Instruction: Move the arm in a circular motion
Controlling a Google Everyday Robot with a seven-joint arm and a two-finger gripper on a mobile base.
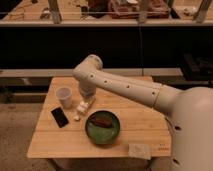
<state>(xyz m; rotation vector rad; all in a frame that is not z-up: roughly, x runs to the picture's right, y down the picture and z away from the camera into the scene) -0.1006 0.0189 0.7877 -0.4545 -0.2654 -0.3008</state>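
Arm stretched out over the table's far left.

The cream-white arm (pixel 125 87) reaches from lower right, elbow bent, its hand (pixel 86 99) pointing down beside the cup (pixel 63 95); I can't tell its grip. Dark dots mark the smooth tube.

The wooden table (pixel 60 142) carries a cup (pixel 63 96), phone (pixel 60 117), green bowl (pixel 102 127) and sponge (pixel 139 150); claw unseen.
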